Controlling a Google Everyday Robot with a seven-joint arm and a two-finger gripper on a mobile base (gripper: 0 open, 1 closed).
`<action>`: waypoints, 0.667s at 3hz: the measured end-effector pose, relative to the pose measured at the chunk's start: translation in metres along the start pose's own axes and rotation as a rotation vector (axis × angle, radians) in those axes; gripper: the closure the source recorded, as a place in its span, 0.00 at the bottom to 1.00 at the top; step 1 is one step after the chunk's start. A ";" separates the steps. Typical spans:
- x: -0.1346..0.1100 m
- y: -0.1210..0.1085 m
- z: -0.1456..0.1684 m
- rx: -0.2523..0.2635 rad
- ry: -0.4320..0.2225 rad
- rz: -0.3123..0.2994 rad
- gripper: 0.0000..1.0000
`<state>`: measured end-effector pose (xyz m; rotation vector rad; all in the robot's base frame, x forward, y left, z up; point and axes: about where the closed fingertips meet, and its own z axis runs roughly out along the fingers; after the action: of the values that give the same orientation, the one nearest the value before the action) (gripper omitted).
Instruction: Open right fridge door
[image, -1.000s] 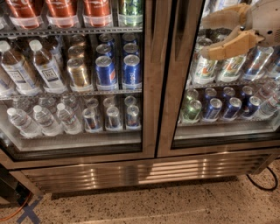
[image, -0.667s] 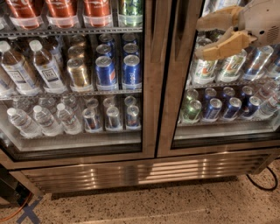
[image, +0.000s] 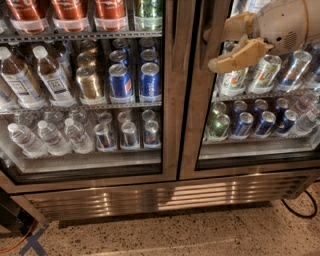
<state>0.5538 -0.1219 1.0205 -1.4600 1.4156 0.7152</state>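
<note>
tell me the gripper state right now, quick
Gripper: open, holding nothing, in front of the right fridge door, up near its left frame.

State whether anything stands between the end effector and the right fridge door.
Nothing visible does. The end effector hangs at the upper right, directly in front of the right fridge door, near its inner frame edge.
</note>
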 end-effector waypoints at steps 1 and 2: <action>-0.002 0.000 0.006 -0.020 0.001 -0.004 0.33; -0.001 0.000 0.011 -0.040 0.007 0.001 0.53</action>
<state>0.5562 -0.1119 1.0173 -1.4947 1.4145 0.7432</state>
